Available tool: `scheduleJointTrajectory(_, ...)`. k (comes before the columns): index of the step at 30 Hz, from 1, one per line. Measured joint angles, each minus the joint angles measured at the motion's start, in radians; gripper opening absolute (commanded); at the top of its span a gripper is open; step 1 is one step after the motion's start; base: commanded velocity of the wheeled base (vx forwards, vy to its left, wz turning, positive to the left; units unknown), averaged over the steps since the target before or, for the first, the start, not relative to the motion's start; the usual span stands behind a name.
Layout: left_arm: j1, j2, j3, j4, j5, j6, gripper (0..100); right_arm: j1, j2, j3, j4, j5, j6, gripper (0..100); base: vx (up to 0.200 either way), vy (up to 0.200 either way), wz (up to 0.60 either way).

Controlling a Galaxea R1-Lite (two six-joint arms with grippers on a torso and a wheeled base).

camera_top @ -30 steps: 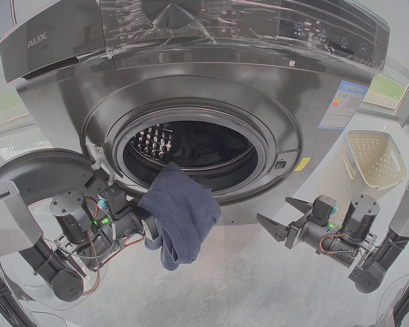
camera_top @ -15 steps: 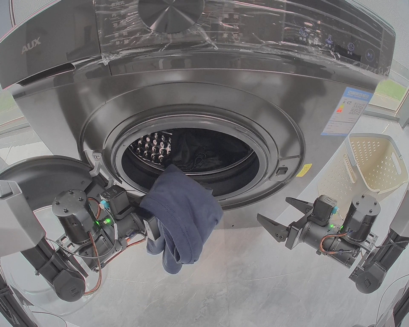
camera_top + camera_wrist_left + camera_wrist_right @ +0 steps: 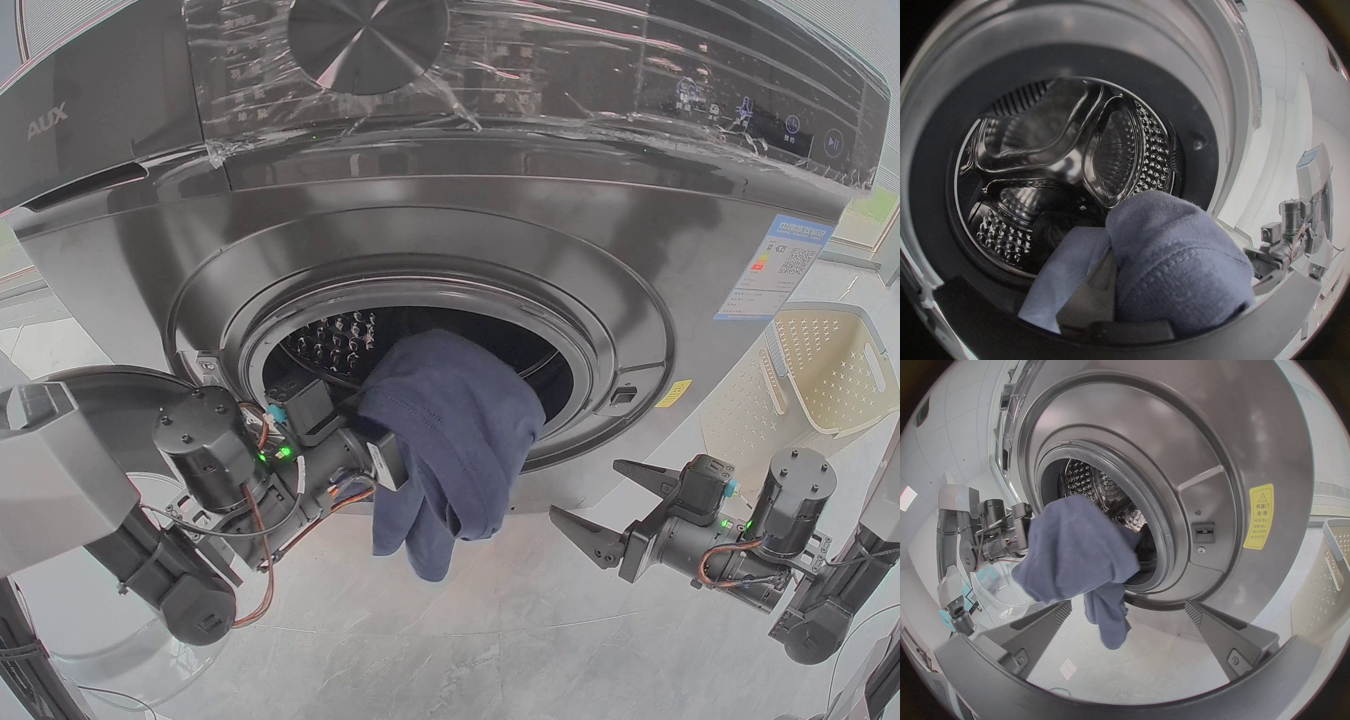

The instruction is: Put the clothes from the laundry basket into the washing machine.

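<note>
Pale grey marbled floor tiles run up to a dark steel front-loading washing machine, whose control panel is wrapped in clear plastic film. Its round door hangs open on the robot's left. A cream perforated laundry basket stands on the floor just beside the machine, on the robot's right.

The left claw is at the mouth of the porthole, clenched on a navy blue garment. The cloth drapes over the claw and hides most of it. The upper part of the garment lies across the lower rim of the opening, and a long fold hangs down outside, clear of the floor. Inside the studded drum a dark piece of clothing lies at the bottom.

The right claw hovers low in front of the machine, between porthole and basket, its fingers spread wide and holding nothing. A yellow warning sticker sits beside the door latch.
</note>
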Motion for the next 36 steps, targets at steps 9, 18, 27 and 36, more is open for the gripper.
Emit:
scheduleJointTrajectory(9, -0.001, 0.146, -0.206, 0.003, 0.029, -0.027, 0, 0.014, -0.001, 0.004, 0.0, -0.002, 0.0, 100, 0.0, 0.0, 0.0)
scheduleJointTrajectory(18, 0.026, 0.3, -0.423, 0.023, 0.059, -0.039, 0, 0.016, -0.001, 0.005, -0.001, -0.002, 0.0, 100, 0.0, 0.0, 0.0)
scheduleJointTrajectory(27, 0.057, 0.383, -0.63, 0.16, 0.101, -0.041, 0, 0.016, 0.003, 0.004, -0.001, -0.002, 0.001, 100, 0.0, 0.0, 0.0)
scheduleJointTrajectory(36, 0.071, 0.463, -0.887, 0.28, 0.152, -0.042, 0, 0.02, 0.008, 0.005, -0.001, -0.002, 0.002, 100, 0.0, 0.0, 0.0)
